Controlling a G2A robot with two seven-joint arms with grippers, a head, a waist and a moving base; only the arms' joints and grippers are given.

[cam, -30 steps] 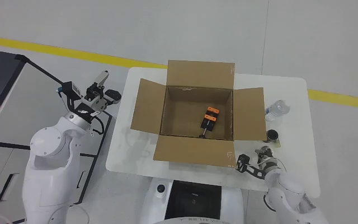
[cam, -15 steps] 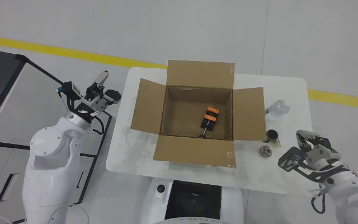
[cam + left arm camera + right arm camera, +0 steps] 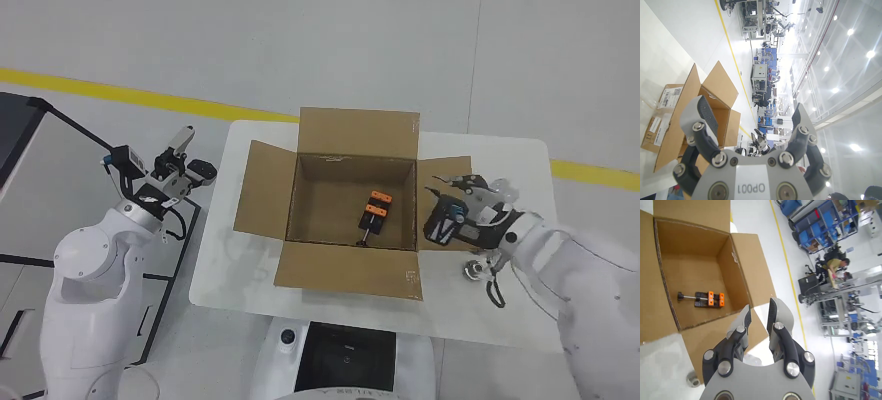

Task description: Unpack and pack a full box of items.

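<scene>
the brown cardboard box (image 3: 330, 200) opens upward, its four flaps splayed outward, leaving the way in from above. a small black-and-orange vise (image 3: 373, 213) lies on its floor toward the right wall; a small metal nut (image 3: 472, 268) sits on the white surface (image 3: 520, 160) near the right flap.

A brown cardboard box (image 3: 358, 131) is set on the white table (image 3: 520, 160) with all four flaps folded out. A little black clamp (image 3: 373, 212) with orange blocks is laid flat on its bottom. A small shiny metal ring (image 3: 472, 268) is seen on the table near the right flap.
</scene>
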